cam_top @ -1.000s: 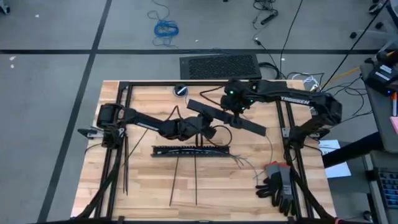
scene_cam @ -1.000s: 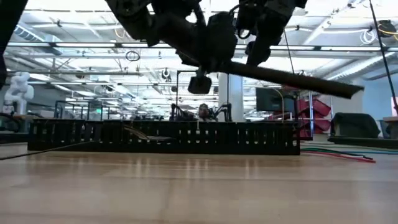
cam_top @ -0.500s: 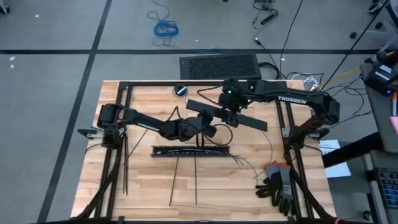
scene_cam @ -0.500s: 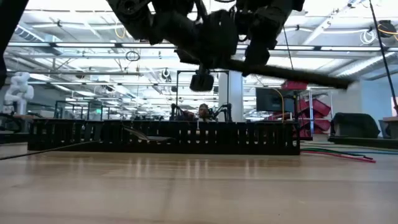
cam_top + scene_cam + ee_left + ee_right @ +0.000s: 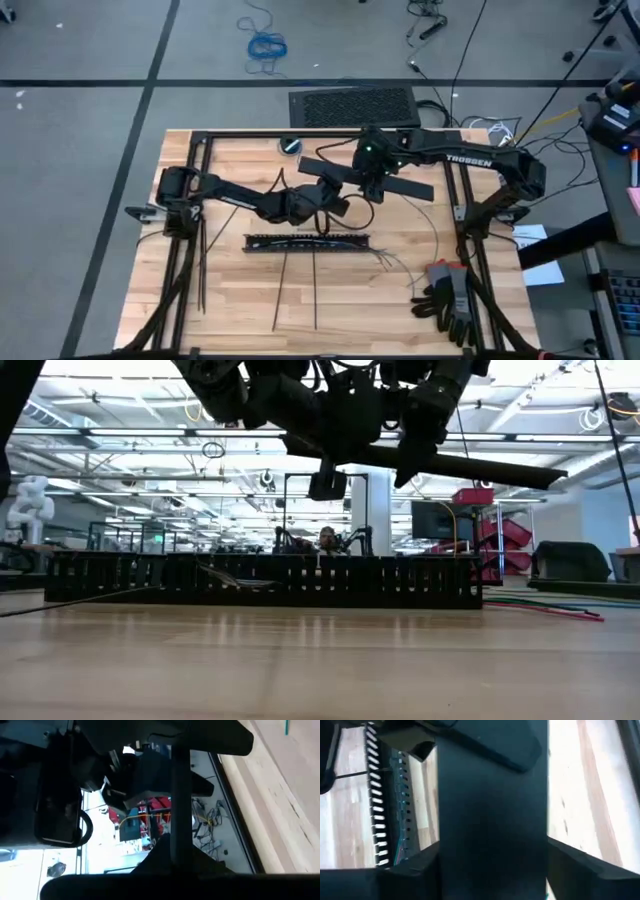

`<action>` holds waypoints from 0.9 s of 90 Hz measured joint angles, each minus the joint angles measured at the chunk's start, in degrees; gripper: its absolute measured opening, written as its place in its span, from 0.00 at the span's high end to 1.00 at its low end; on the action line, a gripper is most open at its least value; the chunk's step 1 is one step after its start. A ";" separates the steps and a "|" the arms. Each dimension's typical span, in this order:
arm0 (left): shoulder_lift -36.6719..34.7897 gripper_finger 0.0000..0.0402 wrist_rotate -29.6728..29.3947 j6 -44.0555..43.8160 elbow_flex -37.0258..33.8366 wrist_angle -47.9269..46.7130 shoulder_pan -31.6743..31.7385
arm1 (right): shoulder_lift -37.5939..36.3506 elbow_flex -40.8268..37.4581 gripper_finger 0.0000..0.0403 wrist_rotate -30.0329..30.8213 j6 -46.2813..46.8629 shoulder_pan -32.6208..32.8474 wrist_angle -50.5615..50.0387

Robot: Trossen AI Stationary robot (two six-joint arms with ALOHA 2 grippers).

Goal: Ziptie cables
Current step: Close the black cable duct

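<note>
A wide flat black bar (image 5: 366, 178) hangs in the air over the table's far middle, with both grippers on it. My right gripper (image 5: 377, 178) is shut on its middle, and my left gripper (image 5: 334, 202) is at its left part. Below, toward the near side, the black slotted bar (image 5: 307, 241) lies flat on the wood. The cables (image 5: 400, 795) run inside it, their splayed ends (image 5: 392, 262) spilling out on the right. Thin black zipties (image 5: 314, 290) lie flat on the table near the front. My left gripper has the flat bar (image 5: 180, 800) between its two fingers; the bar shows edge-on and reaches from one finger to the other. It is clear of the table. Which part of the bar the fingers meet is hidden by the gripper itself. My right gripper pinches the flat bar near its middle (image 5: 490, 820) between its two fingers, coming from above. The bar is lifted clear of the table, close to level (image 5: 470, 468), with its right end free.
A pair of grey gloves (image 5: 448, 296) lies at the table's near right. A small blue round thing (image 5: 291, 146) sits at the far edge. The black frame rails (image 5: 190, 230) run along the left and right sides. More zipties (image 5: 201, 262) lie at the left.
The flat bar has turned in the air: its right end has swung toward the table's far edge and risen, so it now hangs closer to level. My right gripper has gone a little toward the far edge with it and stayed shut.
</note>
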 joint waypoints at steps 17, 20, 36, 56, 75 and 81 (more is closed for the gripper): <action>0.00 0.96 0.79 -1.69 -0.07 -0.14 -0.02 | 0.00 0.00 0.48 -0.74 -0.46 -0.04 -0.31; 0.00 0.95 1.17 -2.95 -0.08 -0.26 -0.02 | 0.00 0.00 0.48 -0.71 -0.49 -0.04 -0.47; 0.00 0.88 0.82 -10.15 -0.11 -1.87 -0.25 | 0.00 0.00 0.46 0.62 -0.17 -0.16 -1.50; -0.09 0.79 -8.73 -12.20 -0.15 -2.25 -0.54 | -0.04 0.00 0.48 2.11 -0.01 -1.69 -3.83; -0.46 0.76 -18.29 -11.69 -0.40 -2.80 -1.36 | -0.07 0.00 0.48 1.65 -1.44 -3.29 -4.99; -3.59 0.76 -21.60 -16.06 -2.55 -7.85 -1.41 | -0.07 0.00 0.48 1.62 -2.15 -3.59 -6.31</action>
